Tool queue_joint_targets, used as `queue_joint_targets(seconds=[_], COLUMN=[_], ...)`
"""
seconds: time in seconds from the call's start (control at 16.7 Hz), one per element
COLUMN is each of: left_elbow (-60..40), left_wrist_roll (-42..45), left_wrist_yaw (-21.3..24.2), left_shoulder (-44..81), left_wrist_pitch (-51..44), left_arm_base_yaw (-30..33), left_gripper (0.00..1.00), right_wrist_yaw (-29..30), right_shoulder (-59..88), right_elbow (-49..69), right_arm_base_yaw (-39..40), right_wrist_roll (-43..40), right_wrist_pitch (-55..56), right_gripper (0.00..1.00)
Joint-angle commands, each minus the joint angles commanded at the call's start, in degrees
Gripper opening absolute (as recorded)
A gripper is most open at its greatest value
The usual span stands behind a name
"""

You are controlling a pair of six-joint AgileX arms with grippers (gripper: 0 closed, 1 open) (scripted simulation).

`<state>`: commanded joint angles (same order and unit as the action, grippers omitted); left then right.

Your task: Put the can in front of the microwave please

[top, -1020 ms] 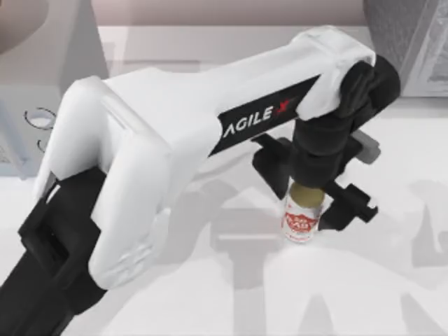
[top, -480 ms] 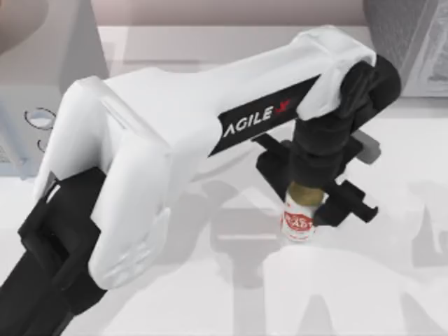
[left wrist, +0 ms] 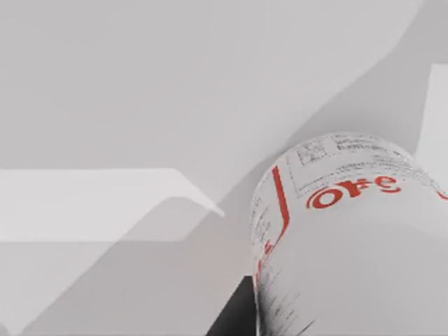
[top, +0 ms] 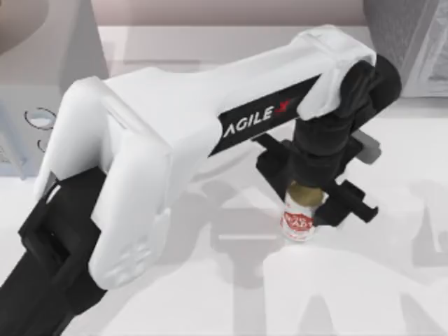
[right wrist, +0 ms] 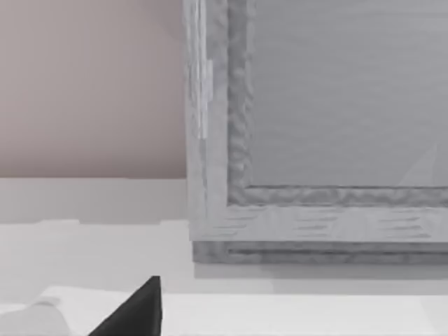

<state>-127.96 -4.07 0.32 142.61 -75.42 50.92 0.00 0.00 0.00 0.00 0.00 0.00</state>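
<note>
The can (top: 299, 222), white with red lettering and a dull-gold top, stands upright on the table right of centre. My left arm reaches across from the lower left, and my left gripper (top: 303, 201) comes down over the can's top, shut on it with a black finger pressed to each side. Up close in the left wrist view, the can (left wrist: 350, 238) hangs just under the camera. The microwave (top: 42, 70), a light-grey box with round dials (top: 38, 119), sits at the table's far left. A black fingertip (right wrist: 133, 311) of my right gripper pokes into the right wrist view.
A darker speckled-grey box (top: 413, 42) stands at the back right corner; the right wrist view faces its pale framed panel (right wrist: 336, 105). My left arm's white link (top: 175, 140) covers much of the table's left and middle. Open table lies in front of the can.
The left gripper's fingers have drawn in against the can; the outer finger moved left until it touched. The can shifted very slightly left.
</note>
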Motion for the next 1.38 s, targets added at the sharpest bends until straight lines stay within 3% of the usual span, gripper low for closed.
queue_joint_targets(seconds=[0.42, 0.78, 1.08, 1.38], left_elbow=[-10.5, -10.2, 0.9, 23.3], left_wrist_roll=[-0.1, 0.0, 0.3, 1.0], left_wrist_yaw=[0.0, 0.0, 1.7, 3.9], left_shoulder=[1.0, 0.6, -8.8, -27.6], left_wrist_pitch=[-9.4, -9.9, -9.5, -4.8], left_arm_base_yaw=[0.0, -0.4, -8.8, -23.3], left_gripper=[0.00, 0.00, 0.00, 0.00], right_wrist_yaw=[0.0, 0.0, 0.0, 0.0], right_shoulder=[0.0, 0.0, 0.0, 0.0], right_elbow=[0.0, 0.0, 0.0, 0.0], right_arm_base_yaw=[0.0, 0.0, 0.0, 0.0], right_wrist_roll=[0.0, 0.0, 0.0, 0.0], right_wrist_pitch=[0.0, 0.0, 0.0, 0.0], right_gripper=[1.00, 1.00, 1.00, 1.00])
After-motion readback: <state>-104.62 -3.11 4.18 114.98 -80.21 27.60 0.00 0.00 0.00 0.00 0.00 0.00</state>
